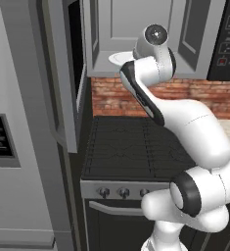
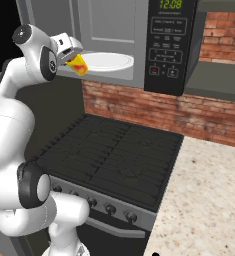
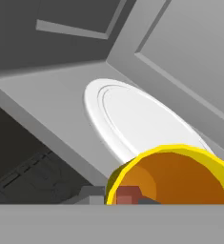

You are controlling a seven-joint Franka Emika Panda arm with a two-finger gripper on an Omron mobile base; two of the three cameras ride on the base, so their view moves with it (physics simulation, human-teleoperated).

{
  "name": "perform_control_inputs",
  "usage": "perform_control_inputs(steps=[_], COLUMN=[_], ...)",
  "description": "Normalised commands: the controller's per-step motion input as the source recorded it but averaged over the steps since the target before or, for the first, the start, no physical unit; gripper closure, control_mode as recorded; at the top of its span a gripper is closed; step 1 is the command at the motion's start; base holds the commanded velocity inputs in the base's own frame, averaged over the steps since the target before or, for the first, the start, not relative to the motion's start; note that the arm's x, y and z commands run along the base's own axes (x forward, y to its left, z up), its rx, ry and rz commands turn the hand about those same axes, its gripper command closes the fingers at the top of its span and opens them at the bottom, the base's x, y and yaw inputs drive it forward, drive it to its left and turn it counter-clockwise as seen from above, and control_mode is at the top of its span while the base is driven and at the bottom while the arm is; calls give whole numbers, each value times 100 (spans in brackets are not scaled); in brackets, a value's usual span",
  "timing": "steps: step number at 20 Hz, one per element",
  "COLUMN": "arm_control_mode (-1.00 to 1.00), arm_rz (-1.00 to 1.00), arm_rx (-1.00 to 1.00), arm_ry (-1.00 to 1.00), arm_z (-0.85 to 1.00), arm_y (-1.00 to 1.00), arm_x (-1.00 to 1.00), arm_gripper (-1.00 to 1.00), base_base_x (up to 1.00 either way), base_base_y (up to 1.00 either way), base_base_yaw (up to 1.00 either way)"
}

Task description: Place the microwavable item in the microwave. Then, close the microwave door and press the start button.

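While the wide grey-framed microwave door (image 1: 70,68) with its dark glass window stands swung open at the far left, the white arm's pincer (image 2: 73,56) is clamped on the small yellow cylindrical cup (image 2: 77,64) with a red mark, held tilted at the front left edge of the large grey boxy microwave (image 2: 139,40). Just right of the cup, the white round turntable plate (image 2: 106,61) lies bare on the grey cavity floor. Further right sits the black keypad panel (image 2: 168,47). Below, the black stove top (image 2: 111,160) spreads in front of a red brick wall (image 2: 154,112), with a speckled beige stone countertop (image 2: 209,200) at the near right.
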Motion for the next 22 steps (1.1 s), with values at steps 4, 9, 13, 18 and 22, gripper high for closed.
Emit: perform_control_inputs(steps=[4, 9, 13, 18, 22], arm_control_mode=[-100, -100, -100, -100, -100], arm_rz=[0, 0, 0, 0, 0], arm_rx=[0, 0, 0, 0, 0], arm_ry=[-2, 0, 2, 1, 0], arm_z=[27, 7, 0, 1, 0], arm_y=[-14, -16, -15, -18, -20], arm_x=[65, 59, 57, 42, 21], arm_gripper=[100, 100, 100, 100, 100], base_base_x=[0, 0, 0, 0, 0], base_base_y=[0, 0, 0, 0, 0], base_base_yaw=[0, 0, 0, 0, 0])
